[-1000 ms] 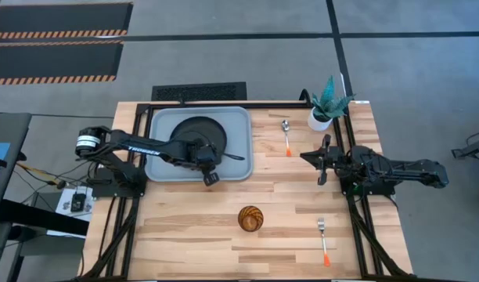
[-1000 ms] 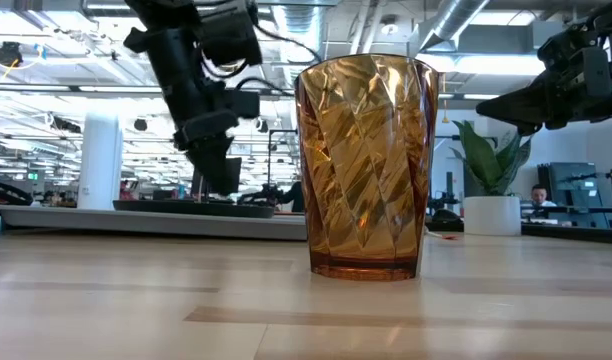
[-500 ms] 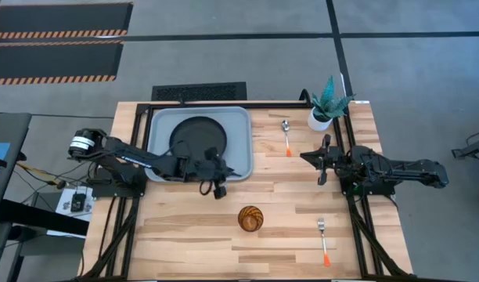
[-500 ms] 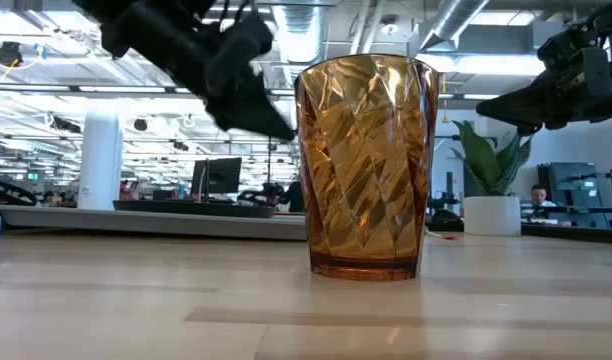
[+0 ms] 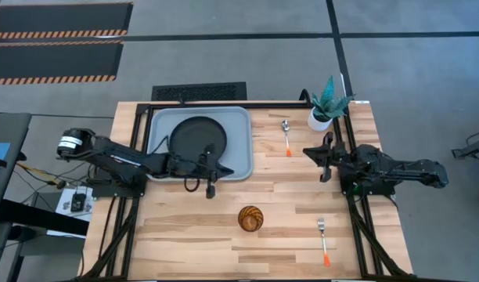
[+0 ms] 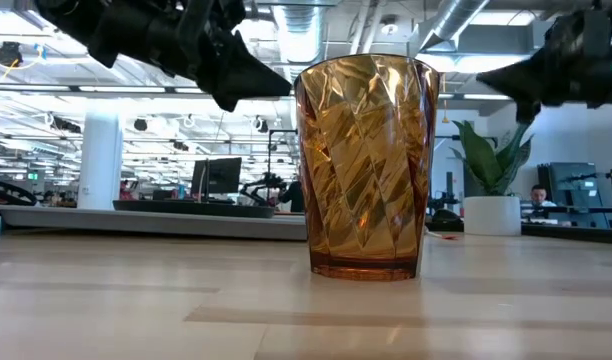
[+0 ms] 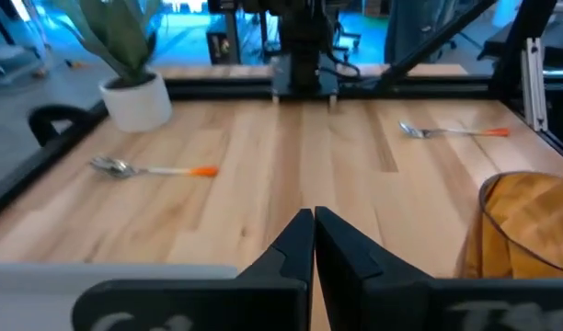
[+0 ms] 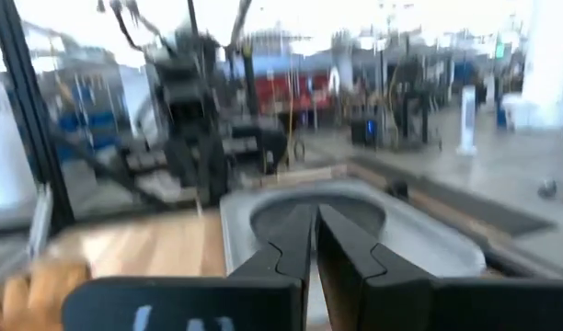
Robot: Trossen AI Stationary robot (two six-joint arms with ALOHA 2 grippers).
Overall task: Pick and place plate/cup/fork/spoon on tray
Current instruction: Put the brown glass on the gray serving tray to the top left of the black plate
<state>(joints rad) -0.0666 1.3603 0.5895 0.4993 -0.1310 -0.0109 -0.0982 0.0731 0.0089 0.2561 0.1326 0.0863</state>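
The fork [image 5: 322,237] is lying nearest the front edge, right of the cup [image 5: 250,218], which is standing upright mid-table. The left gripper [image 5: 210,188], fingers pressed together and empty, is hovering just off the tray's [image 5: 241,145] front edge, above and behind the cup. For a clean pick it should be opening wide before descending, then straddling the rim squarely. The right gripper [image 5: 324,160], slightly open, is waiting further right. The plate [image 5: 197,139] is sitting on the tray; the spoon [image 5: 286,133] is lying beyond, near the plant pot [image 5: 319,119].
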